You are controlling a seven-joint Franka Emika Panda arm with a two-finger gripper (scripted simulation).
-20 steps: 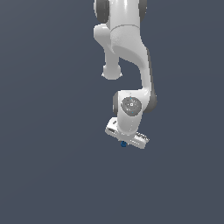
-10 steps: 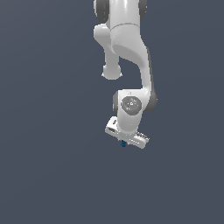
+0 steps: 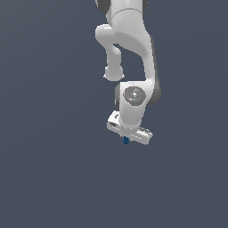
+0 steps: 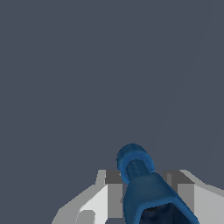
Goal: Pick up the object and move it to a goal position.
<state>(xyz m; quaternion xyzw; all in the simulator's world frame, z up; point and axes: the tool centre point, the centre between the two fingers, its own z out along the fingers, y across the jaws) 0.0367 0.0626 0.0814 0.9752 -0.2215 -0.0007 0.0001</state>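
Hanging below the white jointed robot arm (image 3: 133,71) against a plain grey-blue backdrop, the white two-fingered gripper (image 3: 126,140) is closed on the small dark-blue elongated object with a narrower middle (image 4: 142,183), which sits between its grey fingertips (image 4: 114,192) and protrudes beyond them

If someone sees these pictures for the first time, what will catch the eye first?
The white arm stands out first, reaching down the middle of the exterior view against a plain dark grey background. Next is the dark-blue object, large in the wrist view between the jaws of the gripper, yet only a tiny blue speck under the gripper in the exterior view.
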